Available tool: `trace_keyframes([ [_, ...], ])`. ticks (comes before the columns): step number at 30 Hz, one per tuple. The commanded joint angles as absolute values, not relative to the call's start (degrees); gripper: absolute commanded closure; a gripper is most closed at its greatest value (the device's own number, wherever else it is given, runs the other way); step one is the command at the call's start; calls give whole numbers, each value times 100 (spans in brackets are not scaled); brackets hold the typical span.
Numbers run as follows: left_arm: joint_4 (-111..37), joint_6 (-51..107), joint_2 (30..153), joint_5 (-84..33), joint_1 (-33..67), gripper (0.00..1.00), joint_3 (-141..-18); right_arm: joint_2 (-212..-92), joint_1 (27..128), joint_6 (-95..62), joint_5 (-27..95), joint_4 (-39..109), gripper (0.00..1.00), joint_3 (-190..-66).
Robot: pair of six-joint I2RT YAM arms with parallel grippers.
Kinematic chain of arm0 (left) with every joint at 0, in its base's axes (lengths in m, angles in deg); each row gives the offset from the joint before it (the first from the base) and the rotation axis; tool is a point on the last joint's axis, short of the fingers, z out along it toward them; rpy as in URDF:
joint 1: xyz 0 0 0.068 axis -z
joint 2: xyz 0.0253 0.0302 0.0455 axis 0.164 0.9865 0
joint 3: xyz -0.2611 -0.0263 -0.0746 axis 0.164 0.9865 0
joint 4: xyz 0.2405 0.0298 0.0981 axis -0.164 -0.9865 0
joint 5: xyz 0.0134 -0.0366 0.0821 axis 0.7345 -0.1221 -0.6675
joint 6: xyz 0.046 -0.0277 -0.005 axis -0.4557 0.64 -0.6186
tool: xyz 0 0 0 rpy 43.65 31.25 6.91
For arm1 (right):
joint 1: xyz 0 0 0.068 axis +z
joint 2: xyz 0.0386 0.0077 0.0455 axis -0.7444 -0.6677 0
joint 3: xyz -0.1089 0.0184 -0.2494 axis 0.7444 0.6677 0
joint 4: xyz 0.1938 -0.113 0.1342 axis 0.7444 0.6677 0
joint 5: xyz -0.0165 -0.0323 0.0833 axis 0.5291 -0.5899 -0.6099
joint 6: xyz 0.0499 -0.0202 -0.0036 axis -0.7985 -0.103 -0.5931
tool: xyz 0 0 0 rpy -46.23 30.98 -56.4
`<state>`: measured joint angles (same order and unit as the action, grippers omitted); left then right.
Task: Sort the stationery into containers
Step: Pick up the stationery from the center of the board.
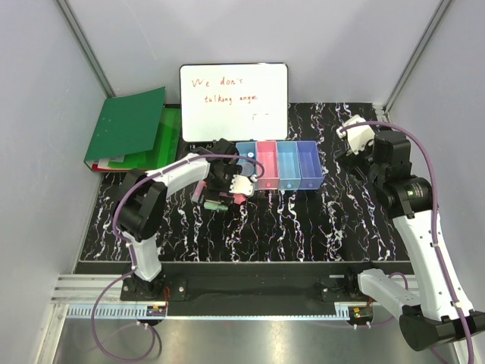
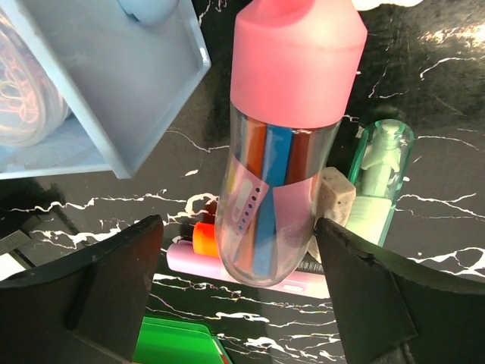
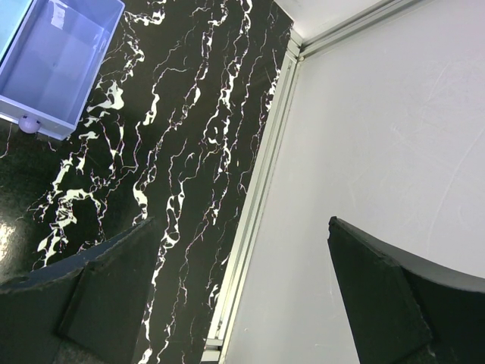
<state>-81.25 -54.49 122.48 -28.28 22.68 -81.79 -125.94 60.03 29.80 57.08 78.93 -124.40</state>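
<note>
A clear tube with a pink cap (image 2: 282, 144), filled with coloured sticks, lies between the jaws of my left gripper (image 2: 239, 227). The jaws stand wide; the right one is at the tube's side and the left one is apart from it. Under and beside the tube lie a pink marker, an orange-ended item, a pale green tube (image 2: 381, 178) and a beige eraser (image 2: 336, 199). The row of four bins (image 1: 280, 164) stands just right of this pile (image 1: 220, 201). My right gripper (image 1: 351, 135) is open and empty at the far right.
A whiteboard (image 1: 233, 102) stands behind the bins and a green folder (image 1: 127, 125) lies at the back left. The right wrist view shows the purple-blue bin (image 3: 57, 57), a small pale round piece (image 3: 29, 123) at its corner, and the table's edge rail (image 3: 258, 197).
</note>
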Motion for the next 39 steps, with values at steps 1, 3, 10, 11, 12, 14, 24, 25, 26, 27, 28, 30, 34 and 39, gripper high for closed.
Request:
trace_keyframes([
  [1,-8030,-5541,12426,-2749,2238,16,-8243,-12600,5971,2899,5710,7806,1,-12668],
  [3,-8030,-5541,12514,-2740,2238,17,-8270,-12591,5971,2908,5710,7832,1,-12668],
  [10,-8030,-5602,12699,-2723,2185,25,-8401,-12591,5971,2899,5701,7841,1,-12650],
  [11,-8039,-5611,12725,-2705,2176,26,-8402,-12582,5962,2899,5693,7841,1,-12642],
  [12,-8030,-5628,12734,-2688,2176,27,-8410,-12591,5962,2899,5675,7841,1,-12641],
  [14,-8030,-5629,12760,-2670,2167,33,-8419,-12617,5953,2899,5675,7841,2,-12659],
  [24,-8039,-5479,12699,-2679,2167,100,-8376,-12635,5953,2864,5649,7841,1,-12659],
  [25,-8030,-5462,12656,-2688,2167,100,-8358,-12617,5953,2829,5649,7841,1,-12659],
  [26,-8039,-5418,12568,-2662,2176,100,-8358,-12608,5945,2785,5623,7841,0,-12668],
  [27,-8039,-5331,12506,-2661,2167,100,-8367,-12600,5927,2741,5596,7867,0,-12650],
  [28,-8047,-5295,12445,-2644,2167,100,-8375,-12591,5927,2636,5552,7911,0,-12633],
  [30,-8074,-5111,12181,-2583,2167,100,-8410,-12600,5936,2478,5368,8043,0,-12633],
  [34,-8197,-4899,11663,-2451,2167,100,-8481,-12626,5927,1899,4990,8201,0,-12633],
  [39,-8267,-4435,11003,-2336,2167,100,-8586,-12722,5927,1519,3999,8490,0,-12676],
])
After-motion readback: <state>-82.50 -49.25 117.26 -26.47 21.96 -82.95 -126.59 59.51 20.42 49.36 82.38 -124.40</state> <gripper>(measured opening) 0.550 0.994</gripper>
